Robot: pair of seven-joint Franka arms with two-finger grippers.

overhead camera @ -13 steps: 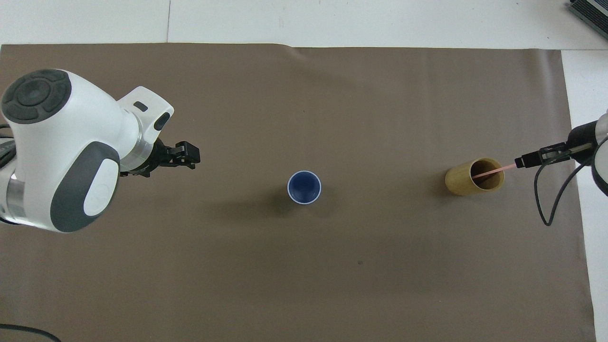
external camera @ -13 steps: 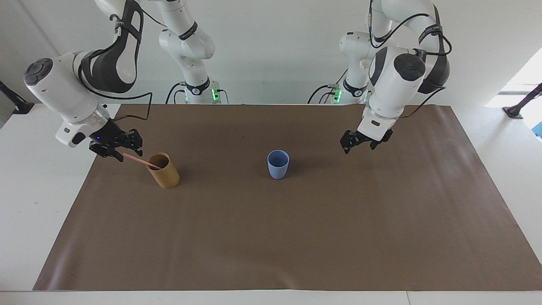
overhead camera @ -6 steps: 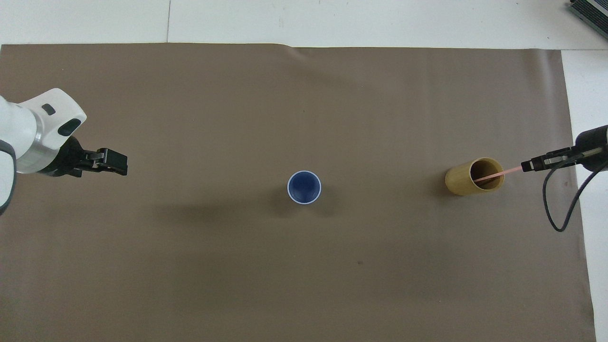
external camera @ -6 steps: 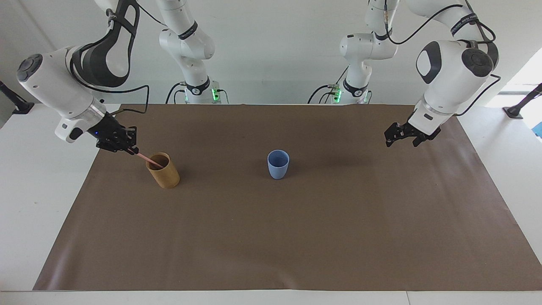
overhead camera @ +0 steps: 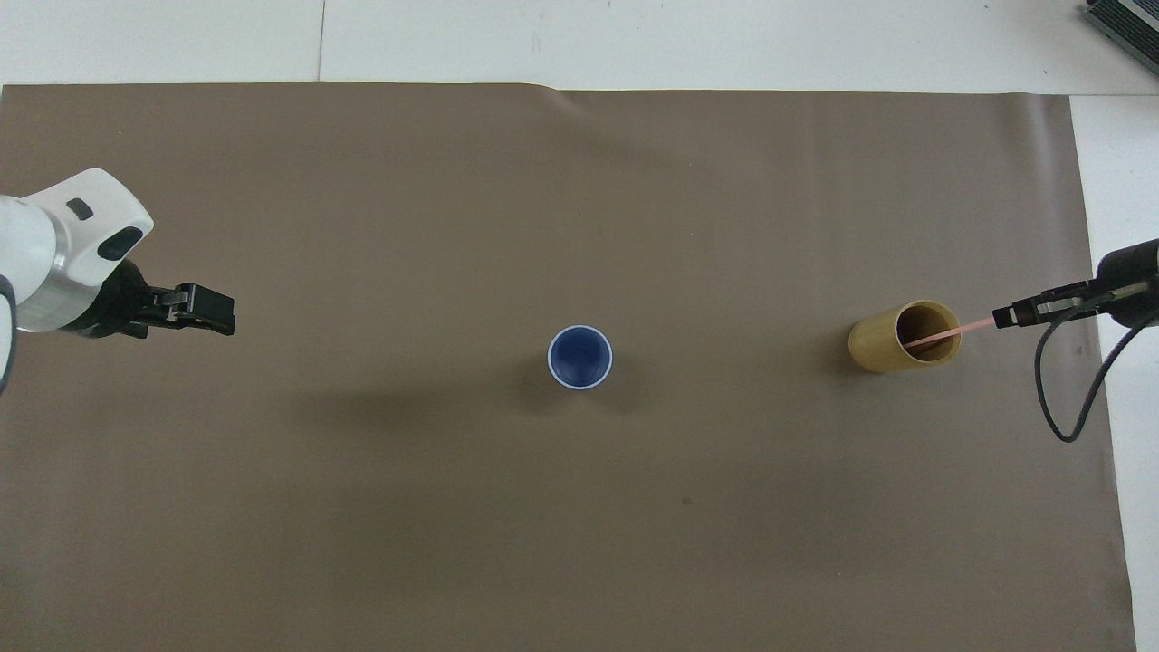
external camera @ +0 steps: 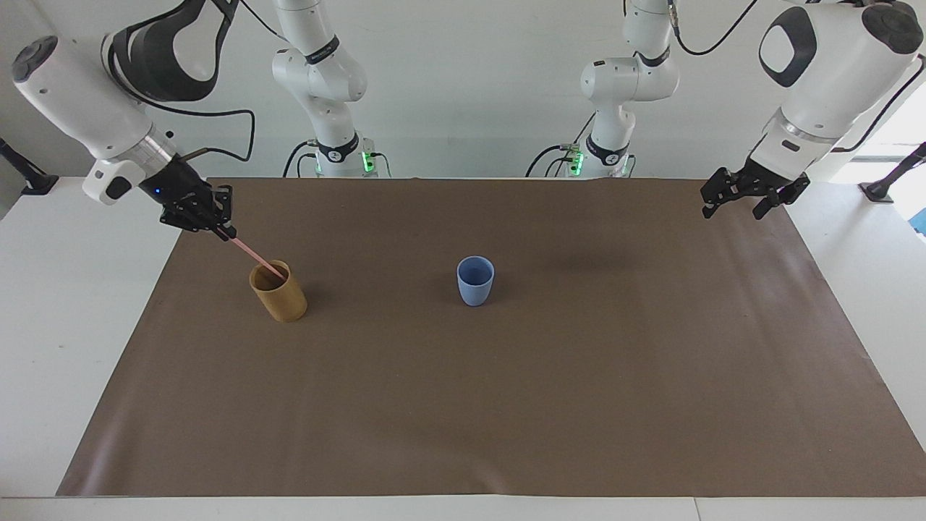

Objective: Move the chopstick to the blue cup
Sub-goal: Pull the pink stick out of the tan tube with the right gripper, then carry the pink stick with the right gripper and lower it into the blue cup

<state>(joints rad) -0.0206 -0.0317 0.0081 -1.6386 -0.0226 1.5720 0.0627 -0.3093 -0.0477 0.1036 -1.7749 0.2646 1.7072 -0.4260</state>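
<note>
Facing view shows right pincer (external camera: 226, 233) clamped on the light, stiff, slippery chopstick's (external camera: 253, 255) top end, its tip in the tan cup (external camera: 278, 293); left pincer (external camera: 745, 197) waits apart.

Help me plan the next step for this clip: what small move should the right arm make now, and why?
Probably lift straight up. The right gripper is shut on the chopstick, whose lower end still sits inside the tan cup; it must clear that rim before going to the blue cup. The left gripper waits open.

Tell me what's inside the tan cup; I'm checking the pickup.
The chopstick's lower end is inside the tan cup, slanting out to the shut right gripper. The cup's bottom is hidden.
</note>
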